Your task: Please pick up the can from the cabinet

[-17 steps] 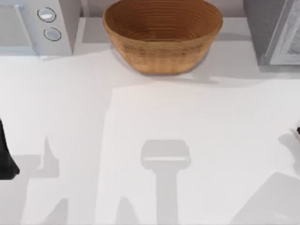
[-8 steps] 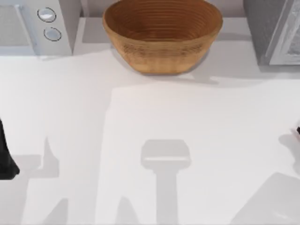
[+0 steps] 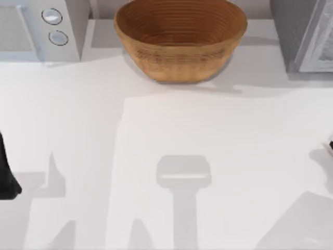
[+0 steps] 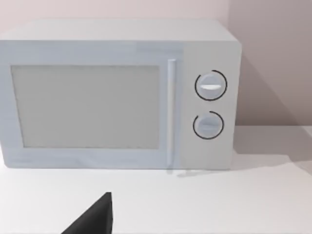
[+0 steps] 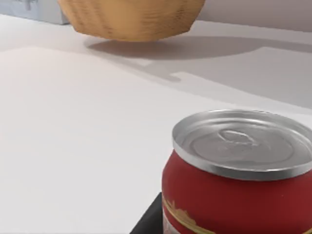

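Can [image 5: 239, 170] is sitting upright and very close under the right wrist camera, red body, silver lid, pull tab unbroken. You are looking at what is probably the closing-in or just-gripped stage of the pick. A dark wedge is showing at its base, likely a finger of the right claw, but whether the fingers are wide, narrow or pressing on the can cannot be told. In the top view the right arm is barely entering at the bench's [image 3: 166, 125] right edge; the left arm [image 3: 6, 174] is idling at the left edge, facing the microwave [image 4: 122, 95], its claw state likewise unreadable. Woven basket [image 3: 180, 37] is standing at the back. Next move is calling for confirmed contact on both sides before lifting straight up.
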`<action>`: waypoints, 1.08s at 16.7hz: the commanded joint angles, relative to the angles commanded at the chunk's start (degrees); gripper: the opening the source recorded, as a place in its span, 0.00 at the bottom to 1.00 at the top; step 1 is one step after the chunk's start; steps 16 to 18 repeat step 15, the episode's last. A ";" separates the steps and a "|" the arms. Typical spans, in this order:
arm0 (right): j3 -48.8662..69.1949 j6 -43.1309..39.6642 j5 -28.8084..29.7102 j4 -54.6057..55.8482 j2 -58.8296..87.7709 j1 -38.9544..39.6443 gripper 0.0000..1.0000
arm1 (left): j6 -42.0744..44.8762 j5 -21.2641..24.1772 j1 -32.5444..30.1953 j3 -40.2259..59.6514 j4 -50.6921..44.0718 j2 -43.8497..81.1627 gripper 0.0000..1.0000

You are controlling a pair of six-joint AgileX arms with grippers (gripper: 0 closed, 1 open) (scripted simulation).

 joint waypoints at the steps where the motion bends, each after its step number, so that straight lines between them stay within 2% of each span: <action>1: 0.00 0.00 0.00 0.00 0.00 0.00 0.38 | 0.00 0.00 0.00 0.00 0.00 0.00 1.00; 9: 0.00 0.00 0.00 0.00 0.00 0.00 0.98 | 0.00 0.00 0.00 0.00 0.00 0.00 1.00; 18: 0.00 0.00 0.00 0.00 0.00 0.00 1.00 | 0.00 0.00 0.00 0.00 0.00 0.00 1.00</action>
